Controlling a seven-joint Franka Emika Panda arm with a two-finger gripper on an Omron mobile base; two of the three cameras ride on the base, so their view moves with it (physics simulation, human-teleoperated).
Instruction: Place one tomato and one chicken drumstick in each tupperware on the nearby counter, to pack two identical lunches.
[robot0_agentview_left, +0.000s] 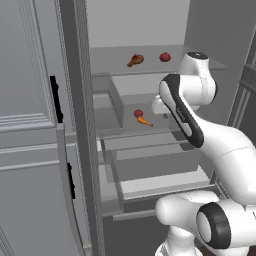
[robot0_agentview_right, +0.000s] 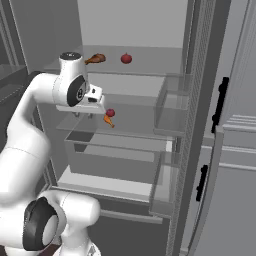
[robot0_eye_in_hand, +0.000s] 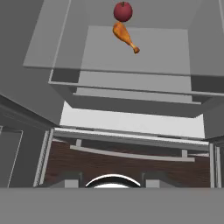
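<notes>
Open grey fridge: I see a red round tomato (robot0_eye_in_hand: 123, 11) touching an orange chicken drumstick (robot0_eye_in_hand: 125, 37) on the middle glass shelf (robot0_agentview_right: 135, 122). Second pair on the top shelf. My gripper (robot0_agentview_right: 83, 115) hangs just in front of the middle pair; I cannot tell its jaw state.

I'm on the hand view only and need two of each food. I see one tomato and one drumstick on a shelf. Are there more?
Observer: Yes. The upper shelf holds a second drumstick and a second tomato.
Operator: Which of those two is on the left?
Observer: The drumstick, in both base views. The two lie apart.
Operator: Where is the gripper relative to the lower pair?
Observer: The gripper hangs near the front of their shelf, roughly in line with the lower tomato and not touching it.
</notes>
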